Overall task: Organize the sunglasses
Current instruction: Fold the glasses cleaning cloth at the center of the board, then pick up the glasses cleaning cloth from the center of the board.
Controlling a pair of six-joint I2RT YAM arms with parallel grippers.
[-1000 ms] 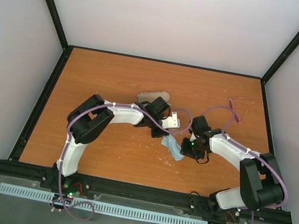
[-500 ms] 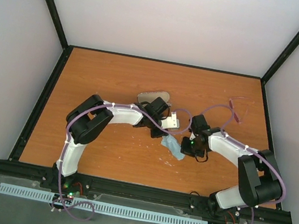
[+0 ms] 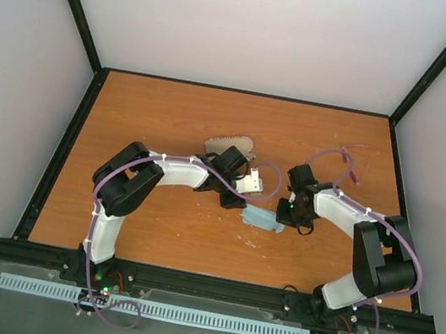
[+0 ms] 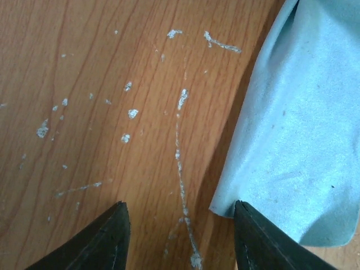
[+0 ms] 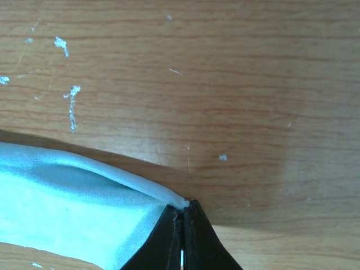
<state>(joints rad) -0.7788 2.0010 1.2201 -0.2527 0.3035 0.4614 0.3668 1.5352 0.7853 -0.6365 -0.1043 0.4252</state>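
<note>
Cloth (image 3: 261, 219) had dropped flatter toward the table's (image 3: 153, 228) near edge; our right claw (image 5: 183, 216) had just clamped on its hem, our left claw (image 4: 180, 216) hung apart just beside it. We judged the spreading nearly done.

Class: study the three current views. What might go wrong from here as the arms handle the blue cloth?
1. The right gripper pinches only the very edge of the cloth, so the cloth may slip free when pulled.
2. The left gripper is open right beside the cloth's corner; closing or moving could snag or bunch it.
3. The right arm's purple cable loops close to the sunglasses and might nudge them.
</note>
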